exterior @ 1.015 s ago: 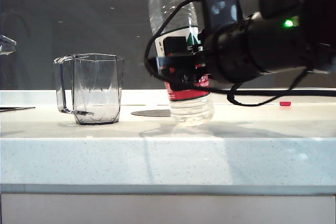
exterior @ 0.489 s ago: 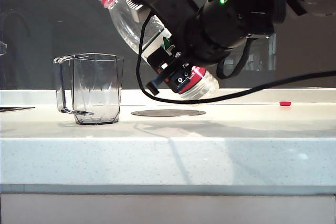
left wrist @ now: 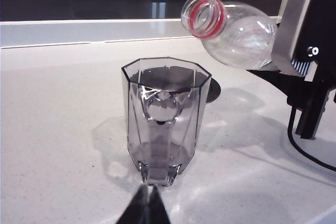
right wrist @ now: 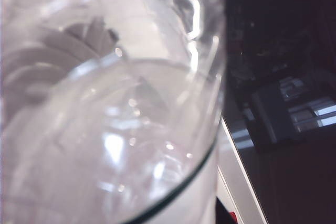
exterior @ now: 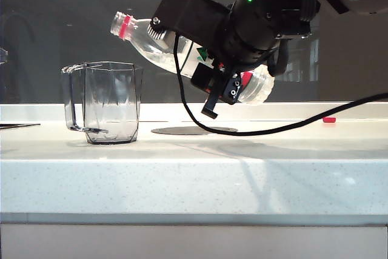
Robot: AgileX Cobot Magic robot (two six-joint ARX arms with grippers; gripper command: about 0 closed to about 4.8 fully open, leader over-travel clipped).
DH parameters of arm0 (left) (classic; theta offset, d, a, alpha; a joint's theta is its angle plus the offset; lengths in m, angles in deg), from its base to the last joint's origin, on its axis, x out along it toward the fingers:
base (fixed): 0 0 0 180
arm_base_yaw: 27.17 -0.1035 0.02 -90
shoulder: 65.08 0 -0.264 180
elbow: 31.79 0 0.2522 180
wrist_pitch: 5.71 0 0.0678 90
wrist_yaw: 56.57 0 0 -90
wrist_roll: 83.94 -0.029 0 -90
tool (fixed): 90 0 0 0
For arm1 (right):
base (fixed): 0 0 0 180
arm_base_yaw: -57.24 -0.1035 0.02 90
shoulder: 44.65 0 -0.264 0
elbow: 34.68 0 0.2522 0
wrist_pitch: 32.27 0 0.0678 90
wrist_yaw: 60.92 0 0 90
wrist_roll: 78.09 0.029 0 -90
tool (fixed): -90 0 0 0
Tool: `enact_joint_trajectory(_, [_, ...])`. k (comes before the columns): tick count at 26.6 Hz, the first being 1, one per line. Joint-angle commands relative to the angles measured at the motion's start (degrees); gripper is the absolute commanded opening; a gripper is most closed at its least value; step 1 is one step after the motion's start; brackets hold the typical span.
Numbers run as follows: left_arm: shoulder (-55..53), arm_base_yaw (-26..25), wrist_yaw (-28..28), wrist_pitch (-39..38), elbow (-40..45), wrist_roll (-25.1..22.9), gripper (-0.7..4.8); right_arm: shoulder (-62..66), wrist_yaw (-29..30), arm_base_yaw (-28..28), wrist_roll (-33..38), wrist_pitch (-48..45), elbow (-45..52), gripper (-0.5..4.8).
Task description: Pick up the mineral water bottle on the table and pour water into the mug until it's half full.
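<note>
- My right gripper (exterior: 225, 84) is clamped round the labelled middle of the tall clear plastic mineral water bottle (exterior: 176, 53), held in the air and tipped, open red-ringed neck towards the clear grey-tinted faceted glass mug (exterior: 104, 102).
- The mug stands on the white speckled table (exterior: 194, 174); no stream shows at the bottle's mouth.
- My left gripper (left wrist: 146, 209) hangs well short of the mug's handle, its fingertips pressed together.

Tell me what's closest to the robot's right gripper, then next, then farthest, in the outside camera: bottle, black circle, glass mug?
1. mineral water bottle, clamped in the right gripper.
2. dark round disc, on the table below.
3. mug, farthest left.
</note>
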Motion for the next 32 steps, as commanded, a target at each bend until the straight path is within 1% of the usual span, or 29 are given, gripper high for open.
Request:
enact_joint_trajectory(1, [0.0, -0.1, 0.2, 0.6, -0.2, -0.1, -0.04, -0.7, -0.8, 0.2, -2.1, -3.3, -0.5, 2.60])
enact_joint_trajectory(3, [0.0, -0.1, 0.2, 0.6, -0.2, -0.1, -0.04, -0.7, -0.9, 0.2, -4.9, -3.3, -0.5, 2.60])
enact_joint_trajectory(8, [0.0, -0.1, 0.2, 0.6, -0.2, -0.1, -0.04, -0.7, -2.8, 0.3, -6.9, -3.4, -0.5, 2.60])
enact_joint_trajectory(13, [0.0, -0.1, 0.2, 0.6, -0.2, -0.1, -0.04, -0.7, -3.0, 0.5, -7.9, -3.6, -0.5, 2.60])
enact_joint_trajectory(16, [0.0, -0.1, 0.2, 0.6, -0.2, -0.1, -0.04, -0.7, -3.7, 0.5, -11.0, -3.7, -0.5, 2.60])
enact_joint_trajectory(21, [0.0, -0.1, 0.2, 0.6, -0.2, -0.1, -0.04, -0.7, -3.8, 0.5, -13.5, -3.7, -0.5, 2.61])
enact_joint_trajectory(30, [0.0, -0.1, 0.2, 0.6, -0.2, -0.1, -0.04, -0.7, -3.8, 0.5, -14.1, -6.3, -0.5, 2.61])
enact_joint_trajectory(32, [0.0, -0.1, 0.2, 0.6, -0.2, -0.1, -0.04, -0.7, -3.8, 0.6, -16.1, -6.2, -0.5, 2.61])
